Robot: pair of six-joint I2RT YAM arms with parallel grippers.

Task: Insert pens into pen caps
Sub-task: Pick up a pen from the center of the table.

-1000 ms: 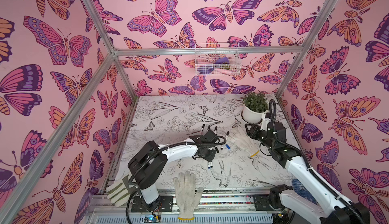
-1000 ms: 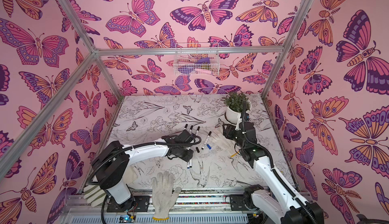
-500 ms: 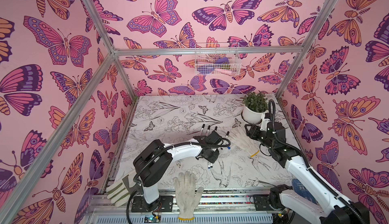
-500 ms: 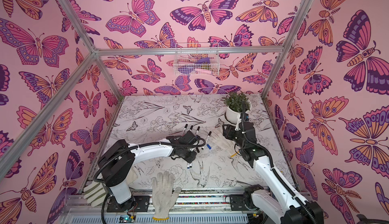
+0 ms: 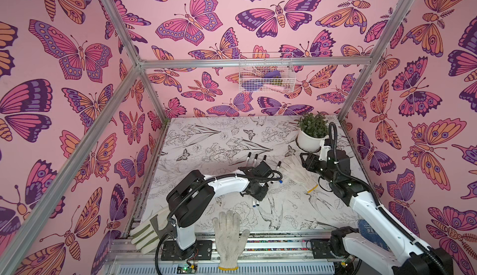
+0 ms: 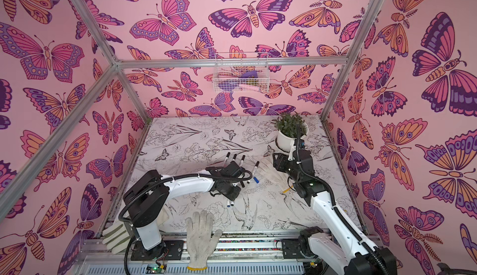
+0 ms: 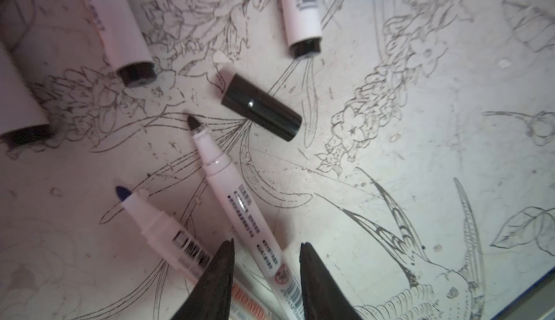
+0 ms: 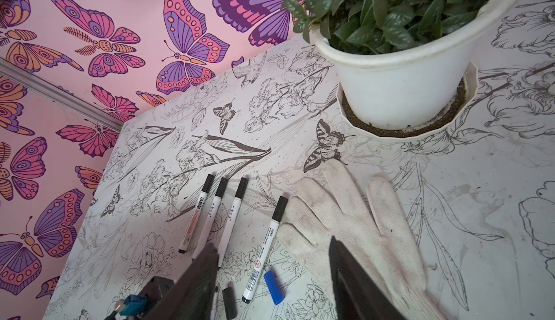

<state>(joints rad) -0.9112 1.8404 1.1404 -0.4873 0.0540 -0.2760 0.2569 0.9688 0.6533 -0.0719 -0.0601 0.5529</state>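
Observation:
Two uncapped pens lie side by side in the left wrist view, one black-tipped and one blue-tipped. My left gripper is low over them, open, its fingers either side of the black-tipped barrel with a gap on both sides. A loose black pen cap lies just past that pen's tip. A blue pen cap rests beside several capped pens. My right gripper hangs open above a white glove, holding nothing. In a top view the left gripper sits mid-table.
A potted plant in a white pot stands at the back right, close to my right arm. Another white glove and a striped glove lie on the front rail. A wire basket hangs on the back wall.
My left arm has shifted a little to the right and its jaws have narrowed slightly around the black-tipped pen. The right arm has not moved.

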